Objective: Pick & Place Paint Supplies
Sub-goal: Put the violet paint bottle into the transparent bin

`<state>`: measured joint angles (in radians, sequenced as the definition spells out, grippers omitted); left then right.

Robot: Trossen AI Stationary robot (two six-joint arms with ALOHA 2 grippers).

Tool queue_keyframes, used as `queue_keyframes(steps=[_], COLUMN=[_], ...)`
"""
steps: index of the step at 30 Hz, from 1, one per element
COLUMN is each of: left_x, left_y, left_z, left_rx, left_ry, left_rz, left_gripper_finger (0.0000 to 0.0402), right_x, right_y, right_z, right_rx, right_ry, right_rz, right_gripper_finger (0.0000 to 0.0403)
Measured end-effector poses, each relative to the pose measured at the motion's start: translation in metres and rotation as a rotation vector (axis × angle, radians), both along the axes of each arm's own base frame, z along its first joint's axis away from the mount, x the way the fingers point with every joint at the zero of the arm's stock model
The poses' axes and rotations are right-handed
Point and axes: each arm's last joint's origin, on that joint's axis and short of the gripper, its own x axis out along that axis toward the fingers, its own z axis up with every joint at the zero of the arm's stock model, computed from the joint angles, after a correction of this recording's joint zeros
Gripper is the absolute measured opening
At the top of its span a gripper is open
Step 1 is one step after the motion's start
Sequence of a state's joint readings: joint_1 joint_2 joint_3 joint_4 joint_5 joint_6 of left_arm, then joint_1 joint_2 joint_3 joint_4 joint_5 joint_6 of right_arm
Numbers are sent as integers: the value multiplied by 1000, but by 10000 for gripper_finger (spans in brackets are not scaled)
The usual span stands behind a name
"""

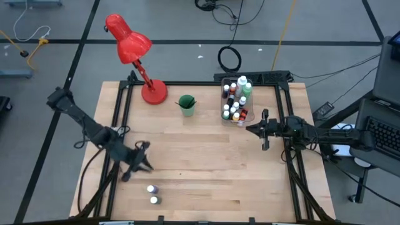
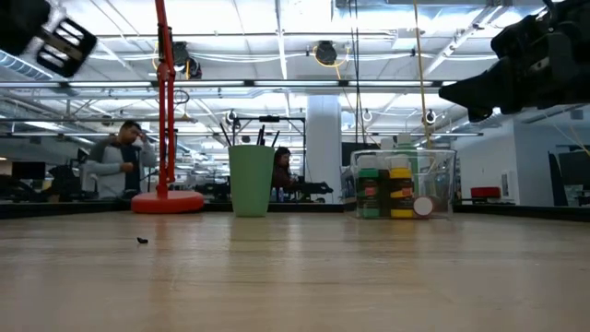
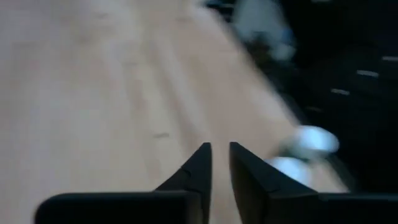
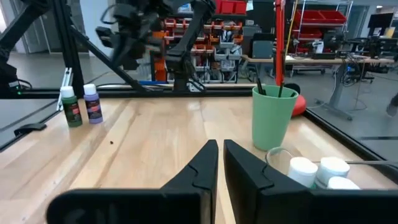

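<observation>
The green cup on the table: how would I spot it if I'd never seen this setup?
Find the red desk lamp at the table's far edge. Between its round base and the clear bin of paint bottles stands the green cup, alone, with dark brush handles sticking out of it.

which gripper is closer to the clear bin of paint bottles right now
Right. The right gripper hovers just beside the clear bin, nearly shut and empty; the left gripper is far across the table by two loose bottles.

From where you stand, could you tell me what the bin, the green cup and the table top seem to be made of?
Bin: clear, glossy plastic by the look; the bottles show through its walls.
Green cup: probably matte plastic, opaque and evenly coloured.
Table top: wood, pale with visible plank lines and grain.
</observation>
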<state>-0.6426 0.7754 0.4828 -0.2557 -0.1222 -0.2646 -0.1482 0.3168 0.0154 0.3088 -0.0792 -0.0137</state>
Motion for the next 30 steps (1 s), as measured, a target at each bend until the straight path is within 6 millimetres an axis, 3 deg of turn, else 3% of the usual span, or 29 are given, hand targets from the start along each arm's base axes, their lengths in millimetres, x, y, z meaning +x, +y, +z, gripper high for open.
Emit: queue_keyframes(steps=[4, 10, 17, 21, 30], left_x=[-4, -11, 5, 8, 3], left_y=[-24, -43, -51, -50, -56], left_z=[3, -14, -29, -36, -37], left_rx=[-52, 71, -41, -151, -200], left_ry=[-38, 13, 121, 243, 284], left_rz=[-131, -185, 11, 130, 106], left_gripper_finger=[109, 213, 303, 332, 344], right_x=[0, 1, 2, 3, 4], right_y=[0, 0, 0, 0, -1], right_z=[0, -2, -2, -3, -4], right_rx=[-1, 4, 28, 42, 52], right_ry=[0, 17, 15, 28, 33], right_rz=[0, 0, -1, -1, -1], right_gripper_finger=[22, 22, 22, 22, 23])
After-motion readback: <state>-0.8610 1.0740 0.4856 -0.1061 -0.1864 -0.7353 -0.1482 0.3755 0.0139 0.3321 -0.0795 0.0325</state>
